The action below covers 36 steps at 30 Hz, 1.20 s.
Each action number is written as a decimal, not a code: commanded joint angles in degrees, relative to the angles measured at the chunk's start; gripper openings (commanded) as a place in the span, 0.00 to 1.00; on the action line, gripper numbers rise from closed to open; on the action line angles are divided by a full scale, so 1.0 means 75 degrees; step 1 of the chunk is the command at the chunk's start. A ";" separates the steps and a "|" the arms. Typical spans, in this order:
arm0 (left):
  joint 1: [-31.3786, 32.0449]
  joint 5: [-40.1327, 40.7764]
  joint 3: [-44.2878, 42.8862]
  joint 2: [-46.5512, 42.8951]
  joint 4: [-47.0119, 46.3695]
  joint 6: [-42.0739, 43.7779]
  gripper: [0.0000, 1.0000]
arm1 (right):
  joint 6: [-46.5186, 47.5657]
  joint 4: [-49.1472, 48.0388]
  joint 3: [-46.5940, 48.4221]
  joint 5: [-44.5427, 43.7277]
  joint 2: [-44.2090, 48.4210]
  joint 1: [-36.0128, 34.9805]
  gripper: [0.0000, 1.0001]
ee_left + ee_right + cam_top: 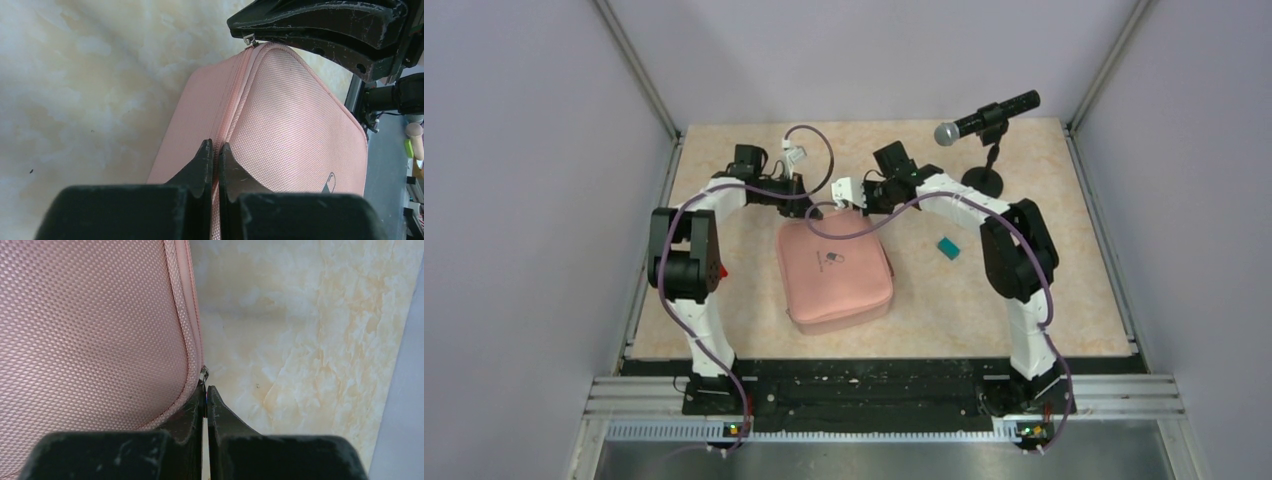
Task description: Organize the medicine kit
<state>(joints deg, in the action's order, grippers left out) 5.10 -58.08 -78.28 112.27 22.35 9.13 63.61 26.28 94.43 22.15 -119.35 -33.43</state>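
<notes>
The medicine kit, a pink zip-around fabric case, lies closed in the middle of the table with its small logo up. My left gripper is at its far edge. In the left wrist view the gripper is shut on the zip seam of the kit. My right gripper is at the far right corner. In the right wrist view it is shut on the metal zip pull beside the kit. The left wrist view shows that pull under the right fingers.
A microphone on a small stand is at the back right. A small teal block lies right of the kit. A purple cable with a white connector loops above the left arm. Grey walls close in the table.
</notes>
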 commanded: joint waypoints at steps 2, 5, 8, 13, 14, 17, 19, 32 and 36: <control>-0.0102 0.0216 -0.0101 0.0268 0.0774 0.0085 0.00 | 0.0367 -0.0032 -0.0498 -0.0269 0.0606 0.0215 0.00; -0.0511 0.0407 -0.0122 0.0116 0.0536 -0.0375 0.00 | 0.0458 0.0126 -0.0957 -0.0258 0.0979 0.0338 0.00; -0.1056 0.0634 -0.0048 -0.0097 0.0216 -0.0817 0.00 | 0.0532 0.0115 -0.1557 -0.0201 0.1428 0.0472 0.00; -0.1918 0.0919 0.0492 -0.0463 -0.0697 -0.2507 0.00 | 0.0516 0.0119 -0.2428 -0.0203 0.2198 0.0508 0.00; -0.2035 0.1000 0.0673 -0.0604 -0.0885 -0.2692 0.00 | 0.0491 0.0140 -0.2567 -0.0210 0.2316 0.0505 0.00; -0.2337 0.1089 0.1115 -0.0974 -0.1363 -0.3280 0.00 | 0.0316 0.0264 -0.2902 -0.0150 0.2663 0.0508 0.00; -0.2450 0.1232 0.1386 -0.1248 -0.1628 -0.3620 0.00 | 0.0196 0.0404 -0.3127 -0.0037 0.2921 0.0470 0.00; -0.2432 0.2292 0.1733 -0.1993 -0.2122 -0.4703 0.54 | -0.0169 0.0754 -0.4185 0.0093 0.4068 0.0256 0.00; -0.1813 0.1836 0.0846 -0.1464 -0.2713 -0.4173 0.65 | -0.0609 0.0514 -0.4157 0.0084 0.3988 0.0260 0.00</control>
<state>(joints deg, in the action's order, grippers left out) -12.73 -42.33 -64.62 98.61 8.99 -26.15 62.85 29.54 63.35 23.70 -91.13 -32.10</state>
